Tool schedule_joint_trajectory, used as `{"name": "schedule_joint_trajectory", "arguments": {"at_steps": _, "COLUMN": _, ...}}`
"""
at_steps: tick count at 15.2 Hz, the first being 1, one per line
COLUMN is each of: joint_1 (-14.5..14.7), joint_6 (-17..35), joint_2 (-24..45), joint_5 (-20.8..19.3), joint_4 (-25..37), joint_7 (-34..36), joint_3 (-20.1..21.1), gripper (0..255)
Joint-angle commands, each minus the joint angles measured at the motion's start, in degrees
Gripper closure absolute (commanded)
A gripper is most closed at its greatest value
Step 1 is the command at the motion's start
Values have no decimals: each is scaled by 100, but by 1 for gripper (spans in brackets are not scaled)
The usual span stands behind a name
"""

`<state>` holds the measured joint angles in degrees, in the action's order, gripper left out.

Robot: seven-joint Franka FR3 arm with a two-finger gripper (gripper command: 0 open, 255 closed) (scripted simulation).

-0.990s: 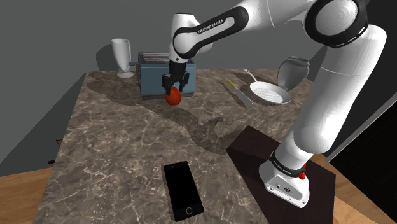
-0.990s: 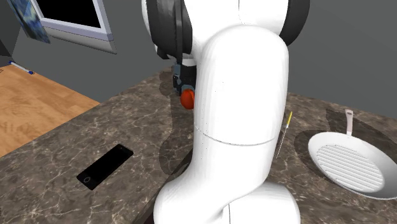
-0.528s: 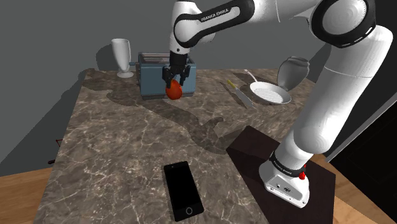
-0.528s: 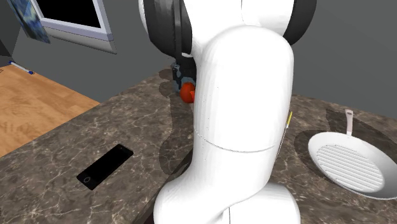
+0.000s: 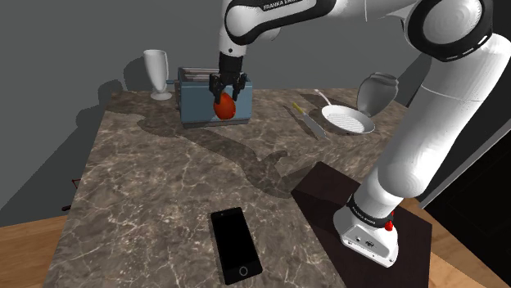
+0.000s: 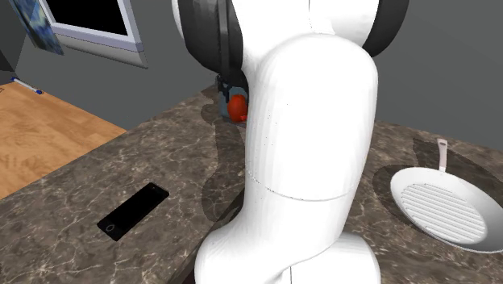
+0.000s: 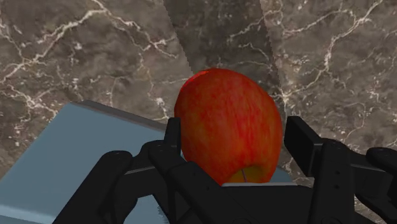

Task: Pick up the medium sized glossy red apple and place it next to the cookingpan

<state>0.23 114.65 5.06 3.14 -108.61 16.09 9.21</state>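
Observation:
My gripper (image 5: 226,92) is shut on a glossy red apple (image 5: 224,105), holding it in the air in front of the blue-grey toaster (image 5: 196,101). The wrist view has the apple (image 7: 228,132) clasped between both black fingers (image 7: 173,135), with the marble counter far below and the toaster's side beside it. In the second exterior view the apple (image 6: 237,107) peeks out from behind the arm's white link. The white ribbed pan (image 5: 347,119) lies on the counter at the shoulder view's right, well apart from the apple; in the second exterior view the pan (image 6: 443,209) lies at the right.
A knife (image 5: 308,119) lies between toaster and pan. A white glass (image 5: 157,74) stands at the back left, a pale jug (image 5: 375,93) behind the pan. A black phone (image 5: 236,244) lies near the counter's front edge. The arm's stand (image 5: 360,214) occupies the lower right.
The gripper has risen with the apple in it, from just above the counter to the height of the toaster's upper half.

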Motion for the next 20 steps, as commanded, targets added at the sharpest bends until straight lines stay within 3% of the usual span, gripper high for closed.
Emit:
{"name": "schedule_joint_trajectory", "arguments": {"at_steps": 1, "joint_1": 5, "joint_6": -161, "joint_2": -16, "joint_5": -1, "joint_4": 144, "joint_7": 19, "joint_3": 5, "gripper": 255}}
{"name": "schedule_joint_trajectory", "arguments": {"at_steps": 14, "joint_1": -1, "joint_6": -1078, "joint_2": -126, "joint_5": 1, "joint_4": 953, "joint_7": 59, "joint_3": 2, "gripper": 255}}
{"name": "schedule_joint_trajectory", "arguments": {"at_steps": 20, "joint_1": -420, "joint_6": -1073, "joint_2": -443, "joint_5": 69, "joint_4": 583, "joint_7": -755, "joint_3": -377, "gripper": 255}}
